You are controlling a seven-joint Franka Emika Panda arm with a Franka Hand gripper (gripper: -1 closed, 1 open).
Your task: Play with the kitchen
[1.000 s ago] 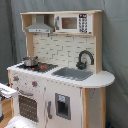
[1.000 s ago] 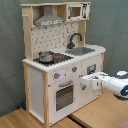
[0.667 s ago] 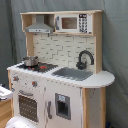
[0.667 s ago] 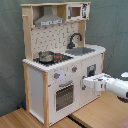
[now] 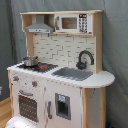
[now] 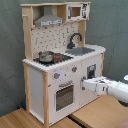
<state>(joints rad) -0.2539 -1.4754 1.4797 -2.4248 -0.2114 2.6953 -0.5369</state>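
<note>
White and pale wood, the kitchen (image 5: pixel 57 70) (image 6: pixel 62 60) stands upright on a wooden floor (image 6: pixel 100 112) before a grey curtain (image 5: pixel 116 45) and fills most of both exterior views. The arm (image 6: pixel 117 91) reaches in from the second exterior view's right, level with the lower cabinet. In the first exterior view only a white part of the arm (image 5: pixel 20 123) shows at the bottom edge. The oven door (image 6: pixel 64 95) sits shut under its knobs (image 6: pixel 56 76). The hood (image 5: pixel 39 28) and microwave (image 5: pixel 72 22) sit side by side on top. The grey sink (image 5: pixel 72 73) lies beside the black stovetop (image 5: pixel 42 66). A small metal pot (image 5: pixel 30 60) (image 6: pixel 46 56) rests on the stovetop. The black faucet (image 5: pixel 85 59) arches behind the sink. The gripper (image 6: pixel 88 85) is at the cabinet door to the oven's right; I cannot tell whether its fingers are spread or closed.
</note>
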